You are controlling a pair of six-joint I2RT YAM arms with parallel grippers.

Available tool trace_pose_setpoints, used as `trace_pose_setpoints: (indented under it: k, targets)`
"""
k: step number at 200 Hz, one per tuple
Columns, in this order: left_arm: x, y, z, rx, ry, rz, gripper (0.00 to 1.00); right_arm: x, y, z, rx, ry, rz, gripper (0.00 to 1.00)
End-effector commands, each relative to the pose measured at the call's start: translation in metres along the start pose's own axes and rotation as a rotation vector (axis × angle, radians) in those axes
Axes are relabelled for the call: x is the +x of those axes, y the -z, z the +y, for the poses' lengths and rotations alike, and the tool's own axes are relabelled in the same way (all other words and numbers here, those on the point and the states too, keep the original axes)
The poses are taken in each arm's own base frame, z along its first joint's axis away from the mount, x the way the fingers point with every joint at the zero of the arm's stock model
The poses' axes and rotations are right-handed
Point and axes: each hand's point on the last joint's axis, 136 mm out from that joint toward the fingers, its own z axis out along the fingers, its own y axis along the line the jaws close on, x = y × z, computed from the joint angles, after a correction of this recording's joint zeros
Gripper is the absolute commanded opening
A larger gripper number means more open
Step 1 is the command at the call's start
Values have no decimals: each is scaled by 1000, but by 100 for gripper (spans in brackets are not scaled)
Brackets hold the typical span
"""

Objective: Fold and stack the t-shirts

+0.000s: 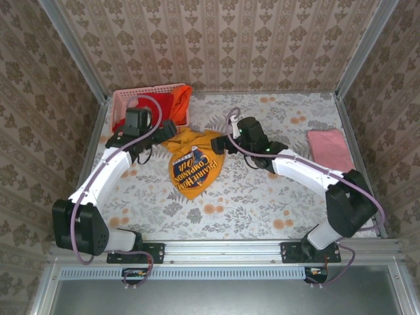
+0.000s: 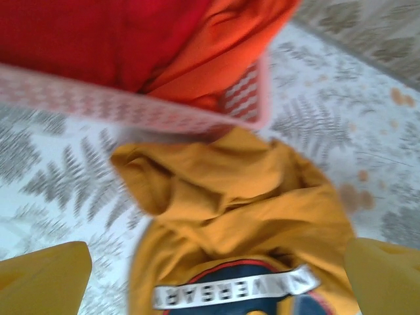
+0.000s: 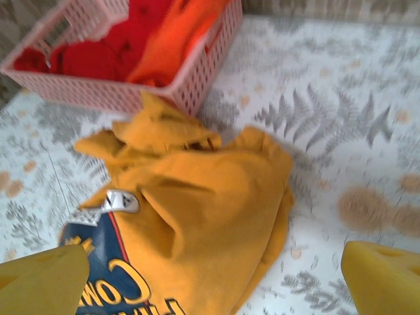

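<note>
Crumpled yellow shirt, soft cloth with round navy logo, heaped on fern-print table just beside pink plastic lattice basket holding red shirt and orange shirt. Folded pink shirt well apart, right. Left gripper and right gripper flanking, jaws spread wide. Damask-papered walls around.

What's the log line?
left pincer open | right pincer open | yellow shirt crumpled | red shirt, orange shirt in basket | pink shirt folded
</note>
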Motion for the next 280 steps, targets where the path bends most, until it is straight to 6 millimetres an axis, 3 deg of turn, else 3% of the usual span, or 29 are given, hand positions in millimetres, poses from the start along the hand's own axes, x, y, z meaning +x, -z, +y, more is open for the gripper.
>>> trace_pose_setpoints:
  k: [1, 32, 52, 76, 105, 127, 159, 192, 223, 245, 280]
  targets:
    - [1, 3, 20, -37, 78, -53, 100, 32, -20, 9, -14, -41, 127, 100]
    - [10, -17, 43, -70, 139, -16, 100, 60, -52, 15, -31, -74, 203, 99]
    - [10, -29, 47, -86, 151, 0, 100, 73, -70, 18, -31, -92, 249, 84]
    - [9, -46, 55, -107, 180, 11, 97, 75, -77, 16, -14, -100, 255, 51]
    - [-5, -65, 53, -102, 184, 13, 92, 59, -58, -4, 71, -103, 186, 0]
    - [-14, -81, 32, -75, 113, 33, 93, 52, -34, -29, 157, -116, 139, 0]
    - [-21, -102, -19, -20, -37, 59, 94, 55, 9, -80, 308, -187, 93, 0]
    - [-17, -128, -77, 62, -120, 96, 94, 75, 50, -129, 435, -304, 68, 0]
    - [0, -156, -122, 128, -178, 162, 94, 83, 77, -143, 471, -338, 53, 0]
    - [3, -177, -129, 136, -181, 197, 94, 90, 79, -142, 467, -356, 64, 0]
    - [4, -204, -115, 74, -171, 217, 93, 92, 75, -140, 449, -403, 53, 0]
